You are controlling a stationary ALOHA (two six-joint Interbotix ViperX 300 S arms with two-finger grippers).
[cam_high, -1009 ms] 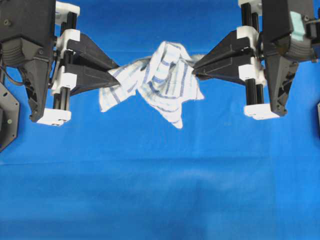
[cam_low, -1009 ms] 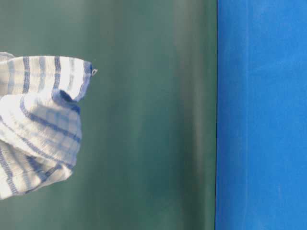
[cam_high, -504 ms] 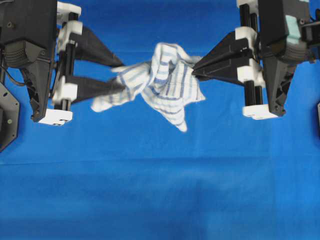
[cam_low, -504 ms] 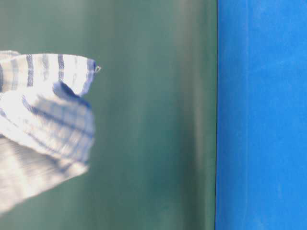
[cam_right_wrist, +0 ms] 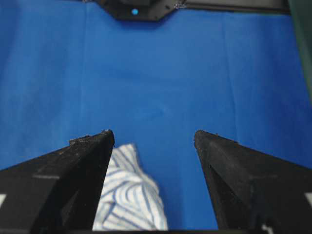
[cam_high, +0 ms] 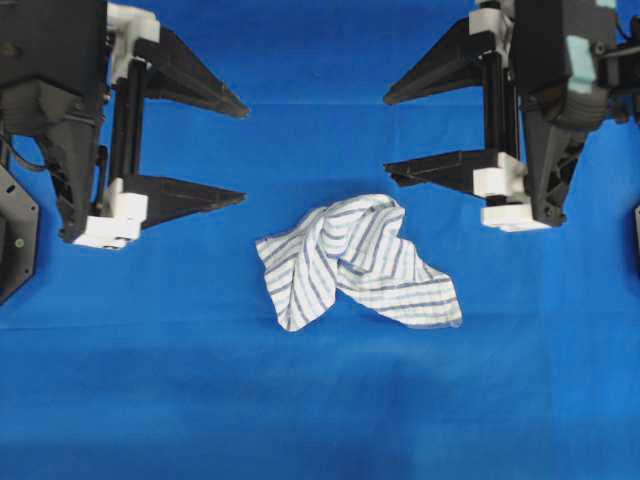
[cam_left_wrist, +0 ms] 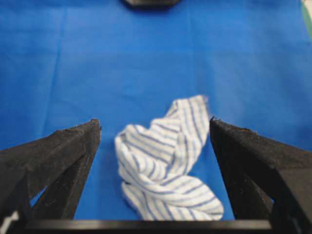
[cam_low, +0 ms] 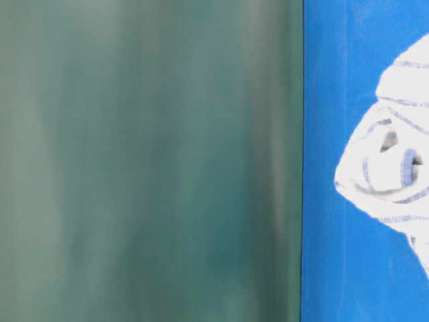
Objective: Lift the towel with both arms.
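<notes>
Between both spread claws, below them, towel [cam_high: 355, 262] on tablecloth [cam_high: 320, 400]

Overhead view: towel [cam_high: 358, 262] lies crumpled on the tablecloth [cam_high: 320, 400], just below frame centre, w/ open cloth all around it. Left gripper [cam_high: 243, 148] sits upper left, fingers pointing right; right gripper [cam_high: 388, 138] sits upper right, fingers pointing left. Both are above the towel in the frame and apart from it, one to each side. Table-level view: towel [cam_low: 395, 168] at right edge, on the tablecloth [cam_low: 335, 282]; backdrop [cam_low: 147, 161] fills the left. Left wrist view: towel [cam_left_wrist: 168, 161] lies between the two fingers, lower centre. Right wrist view: towel [cam_right_wrist: 129, 200] at bottom, partly behind the left-hand finger [cam_right_wrist: 73, 175].
</notes>
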